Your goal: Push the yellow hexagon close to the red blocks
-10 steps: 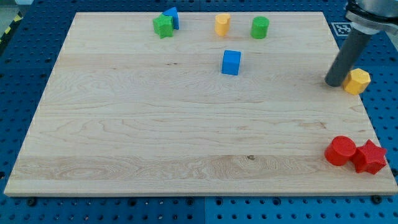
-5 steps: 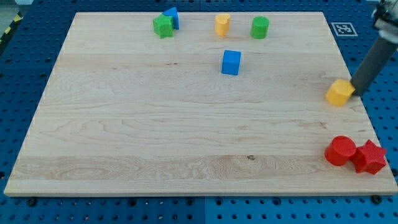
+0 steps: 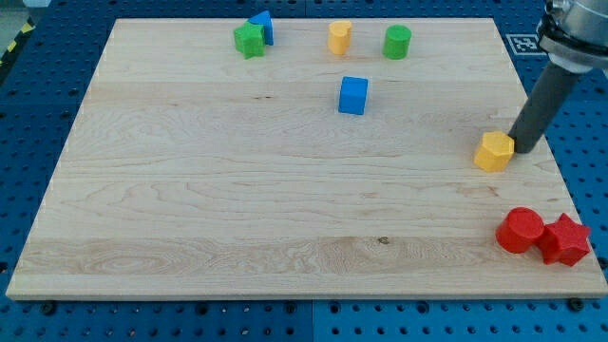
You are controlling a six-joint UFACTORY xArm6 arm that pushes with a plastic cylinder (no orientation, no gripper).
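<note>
The yellow hexagon [image 3: 494, 151] lies on the wooden board [image 3: 237, 190] near its right edge. My tip [image 3: 523, 149] stands just to the right of it, touching or nearly touching it. The red cylinder [image 3: 520, 231] and the red star [image 3: 565, 239] sit side by side at the board's bottom right corner, below the hexagon with a gap between.
A blue cube [image 3: 352, 95] sits at the upper middle. Along the top edge are a green star [image 3: 249, 40] with a blue block [image 3: 263, 26] behind it, a yellow heart [image 3: 339, 37] and a green cylinder [image 3: 397, 42]. A tag marker [image 3: 523, 44] lies off the board's top right.
My tip went from the hexagon's left side around to its right side. The hexagon slid left and down, from the right edge inward, closer to the red blocks.
</note>
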